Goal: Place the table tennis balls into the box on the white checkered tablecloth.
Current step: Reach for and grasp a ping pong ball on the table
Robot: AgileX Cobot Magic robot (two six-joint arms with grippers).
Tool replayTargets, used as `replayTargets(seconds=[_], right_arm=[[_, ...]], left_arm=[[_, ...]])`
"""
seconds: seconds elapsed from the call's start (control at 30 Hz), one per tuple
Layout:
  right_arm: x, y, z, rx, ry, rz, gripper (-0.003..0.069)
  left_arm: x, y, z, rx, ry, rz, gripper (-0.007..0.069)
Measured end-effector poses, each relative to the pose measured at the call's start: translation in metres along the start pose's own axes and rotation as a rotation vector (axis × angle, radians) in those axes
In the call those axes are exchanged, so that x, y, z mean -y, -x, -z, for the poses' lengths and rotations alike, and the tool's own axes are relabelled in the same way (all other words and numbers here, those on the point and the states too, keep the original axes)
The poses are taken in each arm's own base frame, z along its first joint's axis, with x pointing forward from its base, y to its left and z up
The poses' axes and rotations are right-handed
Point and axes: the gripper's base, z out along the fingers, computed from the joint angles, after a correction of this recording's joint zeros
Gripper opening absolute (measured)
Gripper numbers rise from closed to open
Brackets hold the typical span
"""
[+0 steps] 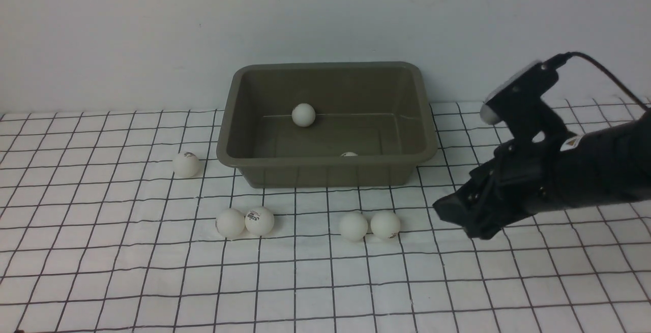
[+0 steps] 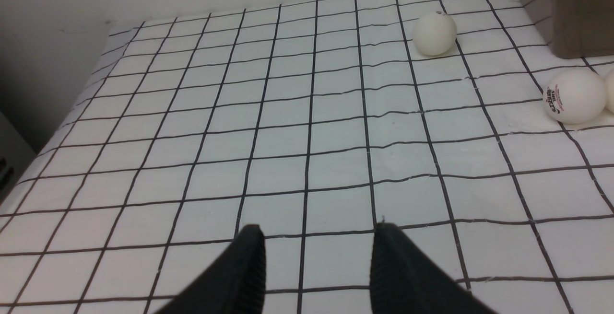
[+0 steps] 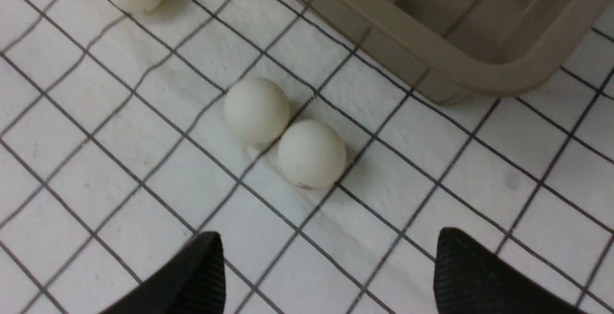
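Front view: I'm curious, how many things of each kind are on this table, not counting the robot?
White table tennis balls: 7
Olive-grey box: 1
Checkered tablecloth: 1
Total: 9

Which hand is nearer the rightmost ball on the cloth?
Right. The right hand hovers open just right of the rightmost ball; the left hand is out past the box on its left side, that ball outside its view.
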Motion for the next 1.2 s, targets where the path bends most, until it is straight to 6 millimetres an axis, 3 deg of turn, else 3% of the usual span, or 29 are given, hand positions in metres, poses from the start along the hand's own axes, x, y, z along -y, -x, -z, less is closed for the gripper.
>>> replayTargets(seconds=[0.67,1.2], right_arm=[[0.016,-0.026,-0.061,-0.052,-0.097,-0.281,0.0531],[0.010,-0.027,-0.066,-0.040,-0.025,-0.516,0.0532]], left_arm=[[0.000,0.000,0.000,0.000,0.000,0.000,0.0279],[0.000,0.000,0.000,0.000,0.000,0.000,0.0279]])
